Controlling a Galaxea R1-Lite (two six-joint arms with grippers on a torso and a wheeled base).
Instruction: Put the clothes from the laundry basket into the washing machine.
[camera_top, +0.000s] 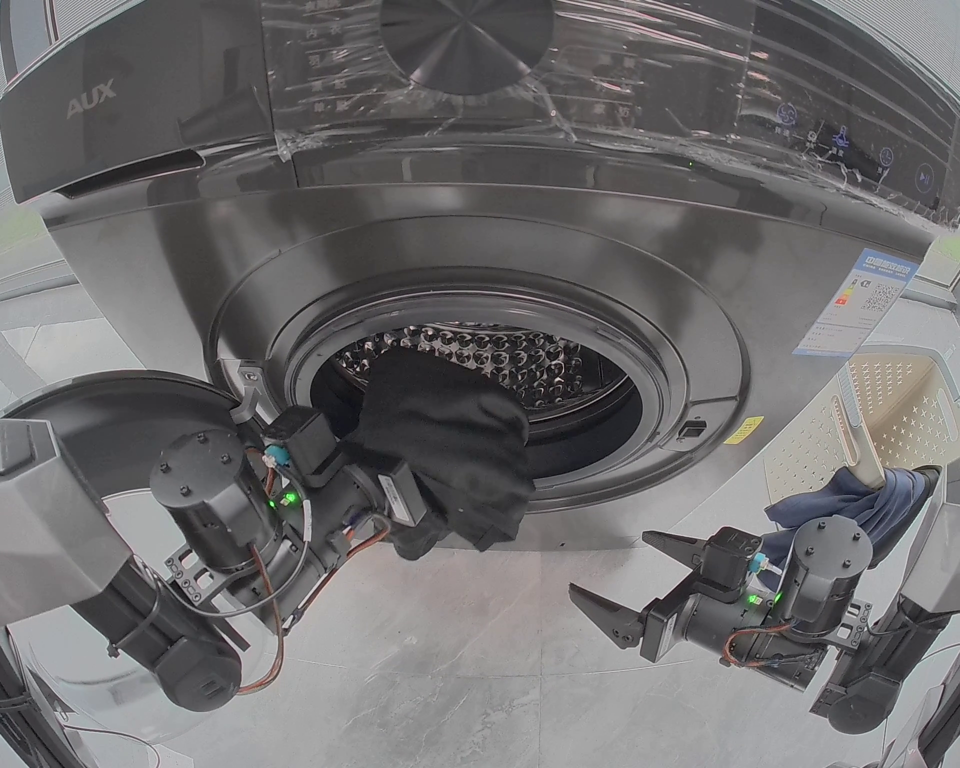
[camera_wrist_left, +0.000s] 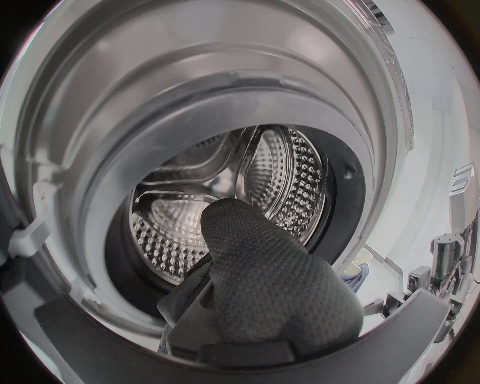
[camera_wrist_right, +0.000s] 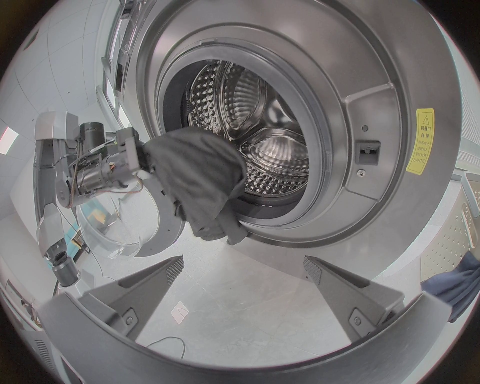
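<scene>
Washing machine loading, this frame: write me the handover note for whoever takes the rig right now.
Left claw: at the washing machine's open mouth, buried under the black garment it carries; grip hidden.
Right claw: open, empty, low in front of the machine.
Black garment: partly across the door rim, lower part hanging outside the drum.
Blue garment: draped over the laundry basket's edge, to the robot's right.
Done: no clothes seen lying in the drum yet.
Left: push the black garment in and release it, then fetch the blue one.
</scene>
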